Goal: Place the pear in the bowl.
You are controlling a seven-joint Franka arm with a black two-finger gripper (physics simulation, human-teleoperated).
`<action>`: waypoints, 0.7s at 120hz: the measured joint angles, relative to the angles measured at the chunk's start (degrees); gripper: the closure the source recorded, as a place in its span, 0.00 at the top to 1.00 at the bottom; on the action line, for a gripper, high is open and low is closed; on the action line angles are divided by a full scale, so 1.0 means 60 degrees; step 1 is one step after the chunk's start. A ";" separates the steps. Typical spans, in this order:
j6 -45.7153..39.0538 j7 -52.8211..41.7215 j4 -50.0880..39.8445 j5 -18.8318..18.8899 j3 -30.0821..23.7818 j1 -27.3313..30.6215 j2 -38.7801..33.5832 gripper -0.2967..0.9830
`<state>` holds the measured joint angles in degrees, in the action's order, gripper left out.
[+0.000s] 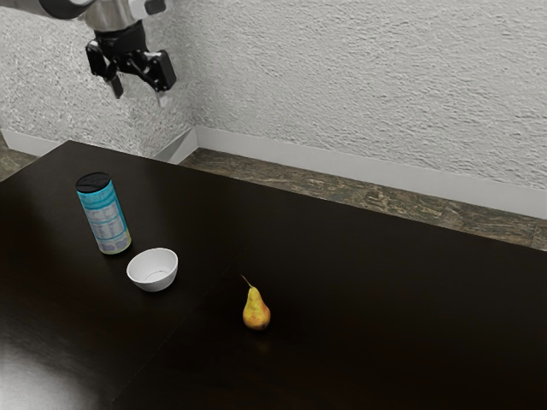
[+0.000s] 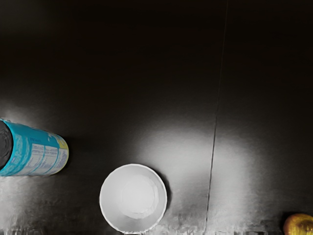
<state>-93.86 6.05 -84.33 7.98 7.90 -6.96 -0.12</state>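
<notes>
Pear (image 1: 255,314) whole in exterior view, partial in wrist view (end effector (image 1: 139,94) open-fingered)

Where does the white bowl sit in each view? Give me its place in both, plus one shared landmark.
Exterior view: the white bowl is left of centre and below mid-height, between the blue can and the pear.
Wrist view: it is at the lower edge, a little left of centre, the same two things to either side.
Shared landmark: the blue can with the black lid, nearer the bowl than the pear is.
</notes>
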 joint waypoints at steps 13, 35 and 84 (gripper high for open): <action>0.0437 -0.0048 -0.0056 0.0009 -0.0030 0.0308 -0.0041 0.77; 0.0326 -0.0040 -0.1072 -0.0236 -0.0424 0.1176 0.0249 0.77; -0.2861 0.0318 -0.5362 -0.1997 -0.0647 -0.2022 0.0483 0.77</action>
<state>-111.03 7.97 -116.50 -4.00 4.02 -19.10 2.78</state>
